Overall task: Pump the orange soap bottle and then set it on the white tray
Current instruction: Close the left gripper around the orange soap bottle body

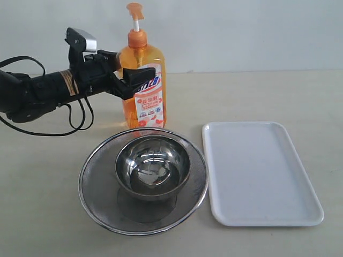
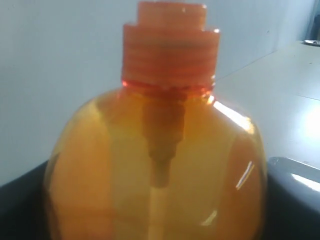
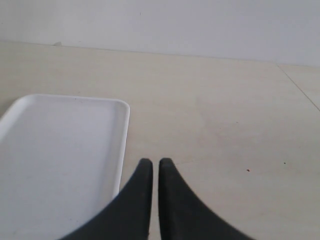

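The orange soap bottle (image 1: 147, 110) stands upright at the back of the table, its pump head (image 1: 135, 9) raised on the white stem. My left gripper (image 1: 136, 80) reaches in from the left and is shut on the bottle's upper body, one finger across the front and the other behind. Up close, the bottle (image 2: 155, 165) fills the left wrist view between dark fingers (image 2: 295, 200). The white tray (image 1: 257, 171) lies flat to the right, with nothing on it. My right gripper (image 3: 151, 162) is shut and holds nothing, hovering just off the tray's (image 3: 60, 150) rim; the exterior view does not show it.
A round steel plate with a steel bowl (image 1: 153, 166) inside it sits right in front of the bottle, left of the tray. Black cables (image 1: 75, 120) trail from the left arm over the table.
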Tool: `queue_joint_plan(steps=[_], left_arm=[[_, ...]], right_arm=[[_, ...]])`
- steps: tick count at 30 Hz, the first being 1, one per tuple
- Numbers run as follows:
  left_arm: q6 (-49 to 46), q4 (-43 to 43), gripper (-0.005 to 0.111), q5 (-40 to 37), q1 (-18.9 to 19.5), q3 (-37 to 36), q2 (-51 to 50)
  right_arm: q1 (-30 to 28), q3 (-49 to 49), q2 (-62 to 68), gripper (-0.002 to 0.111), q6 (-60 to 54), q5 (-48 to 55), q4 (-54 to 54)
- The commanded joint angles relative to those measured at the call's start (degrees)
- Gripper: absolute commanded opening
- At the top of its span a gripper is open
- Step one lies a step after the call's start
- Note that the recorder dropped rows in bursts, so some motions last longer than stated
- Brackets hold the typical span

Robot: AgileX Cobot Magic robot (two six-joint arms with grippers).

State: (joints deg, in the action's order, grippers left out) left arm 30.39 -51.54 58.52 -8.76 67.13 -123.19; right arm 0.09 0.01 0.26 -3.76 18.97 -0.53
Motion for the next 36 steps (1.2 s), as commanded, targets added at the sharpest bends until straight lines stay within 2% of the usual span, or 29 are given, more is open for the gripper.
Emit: queue_joint_plan(steps=[1,11,14,18,20,32,36], left_arm=[[-0.7,0.3,0.005,-5.7,0.4,-1.2,0.8],[-2.2,0.6,0.007,-2.6,0.4,-1.3,0.9],[-2.2,0.1,0.023,-2.7,0.4,-1.4,0.7],[0.1,0.2,0.055,-2.7,0.4,-1.4,0.7],[1.7,0.3,0.062,-2.8,0.4,-1.4,0.6],[3.5,3.4,0.065,-0.1,0.2,-1.4,-1.3],[4.6,3.7,0.084,-0.1,0.2,-1.4,-1.3]], right_arm=[[-0.1,0.0,-0.3,0.003,0.0,-0.5,0.0],[-0.1,0.0,-0.3,0.003,0.0,-0.5,0.0],[-0.1,0.0,-0.3,0.003,0.0,-0.5,0.0],[-0.1,0.0,-0.3,0.003,0.0,-0.5,0.0],[-0.1,0.0,-0.3,0.003,0.0,-0.5,0.0],[-0.1,0.0,-0.3,0.003,0.0,-0.4,0.0],[-0.1,0.0,-0.3,0.003,0.0,-0.4,0.0]])
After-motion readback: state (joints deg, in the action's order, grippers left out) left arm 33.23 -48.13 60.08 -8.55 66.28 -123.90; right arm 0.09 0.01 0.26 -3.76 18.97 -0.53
